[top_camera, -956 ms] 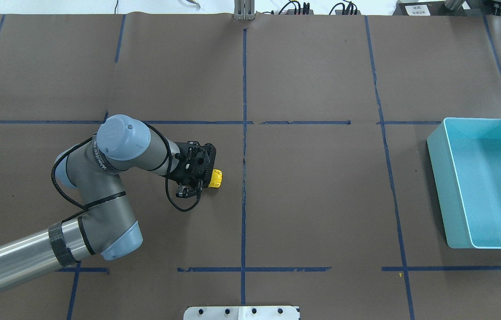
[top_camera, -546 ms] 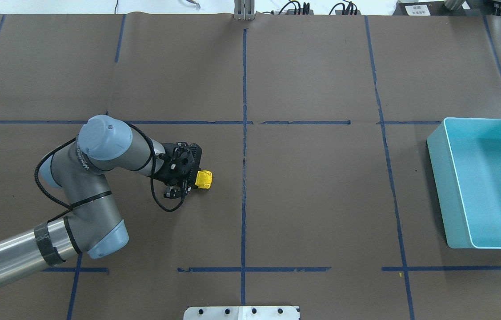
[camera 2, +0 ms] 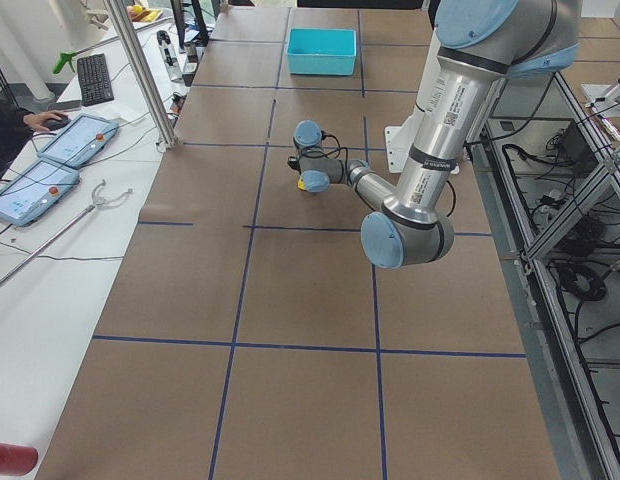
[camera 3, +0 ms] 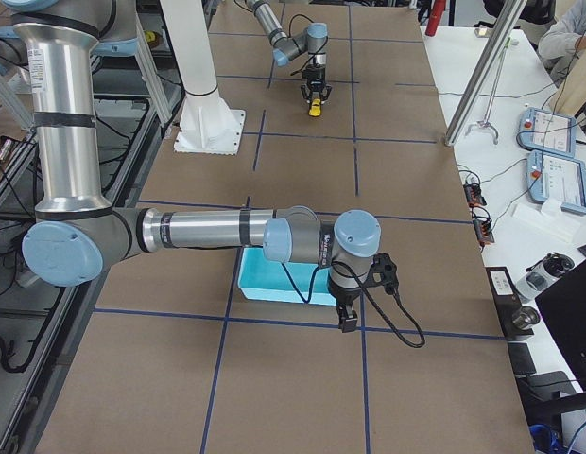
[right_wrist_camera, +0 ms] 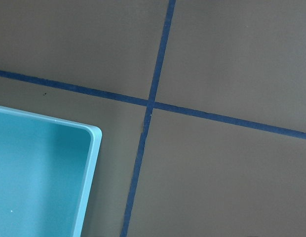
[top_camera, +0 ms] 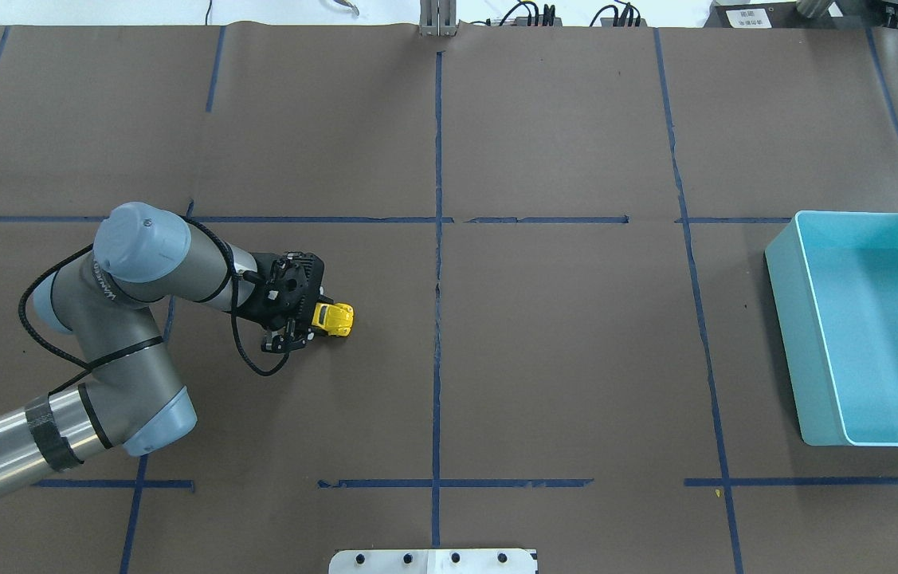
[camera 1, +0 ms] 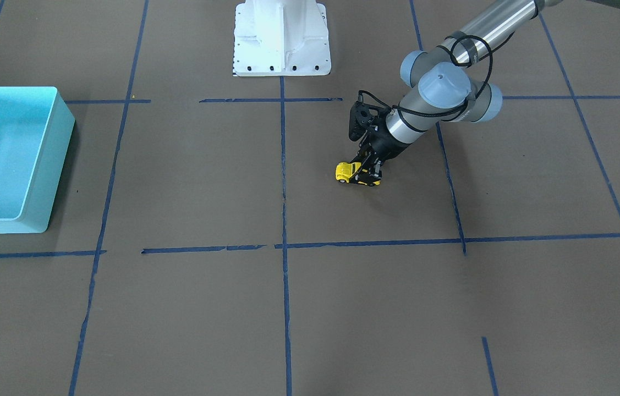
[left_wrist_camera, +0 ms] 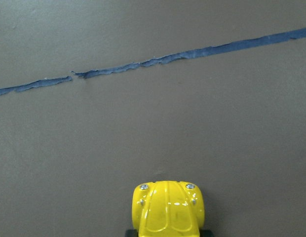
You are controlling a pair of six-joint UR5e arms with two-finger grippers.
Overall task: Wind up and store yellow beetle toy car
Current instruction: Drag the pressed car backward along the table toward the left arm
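Observation:
The yellow beetle toy car stands on the brown table left of centre, its nose toward the centre line. My left gripper is shut on its rear half, low at the table surface; both also show in the front-facing view, the car and the gripper. The left wrist view shows only the car's yellow hood at the bottom edge. The turquoise bin stands far right, with nothing in it. My right gripper hovers beside the bin's corner; I cannot tell whether it is open or shut.
Blue tape lines divide the table into squares. The robot's white base plate is at the table's robot side. A metal pole and operators' tablets stand beyond the far table edge.
My left arm has drawn back to the left, pulling the yellow car backward along the table by less than a car length. The bin has not moved.

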